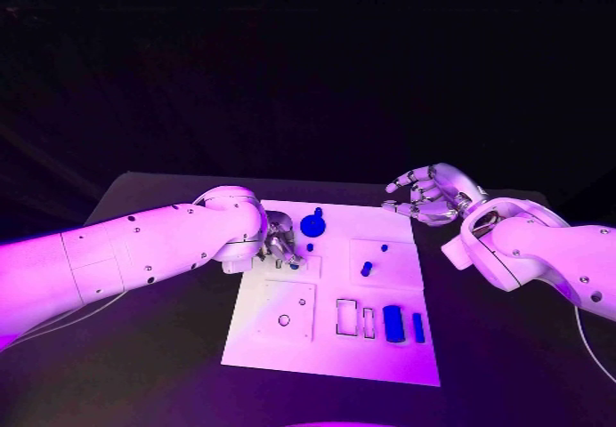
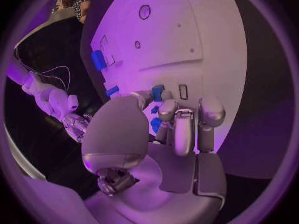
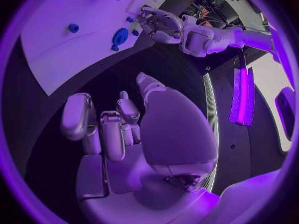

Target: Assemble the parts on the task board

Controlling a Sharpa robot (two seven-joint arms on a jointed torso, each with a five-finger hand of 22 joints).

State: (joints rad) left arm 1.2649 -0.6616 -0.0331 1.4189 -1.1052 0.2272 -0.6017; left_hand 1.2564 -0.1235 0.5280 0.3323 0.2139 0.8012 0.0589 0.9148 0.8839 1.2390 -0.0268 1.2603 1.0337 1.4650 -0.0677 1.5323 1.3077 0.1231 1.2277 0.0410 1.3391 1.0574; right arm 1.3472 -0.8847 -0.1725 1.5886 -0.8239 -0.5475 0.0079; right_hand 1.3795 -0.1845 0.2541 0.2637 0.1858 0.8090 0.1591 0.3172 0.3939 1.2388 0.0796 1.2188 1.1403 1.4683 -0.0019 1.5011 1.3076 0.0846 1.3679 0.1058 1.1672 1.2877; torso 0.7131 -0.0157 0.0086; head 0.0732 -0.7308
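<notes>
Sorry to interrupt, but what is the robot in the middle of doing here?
It is assembling small blue parts on the white task board. The left hand is down on the board's far left area, fingers around a small blue part. The right hand hovers off the board's far right corner, fingers apart, holding nothing. Other blue pieces sit near the board's right side.

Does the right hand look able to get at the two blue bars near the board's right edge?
Probably yes. The right hand hovers open off the board's far right corner, nothing lies between it and the blue bars, and the left hand works on the other side.
</notes>
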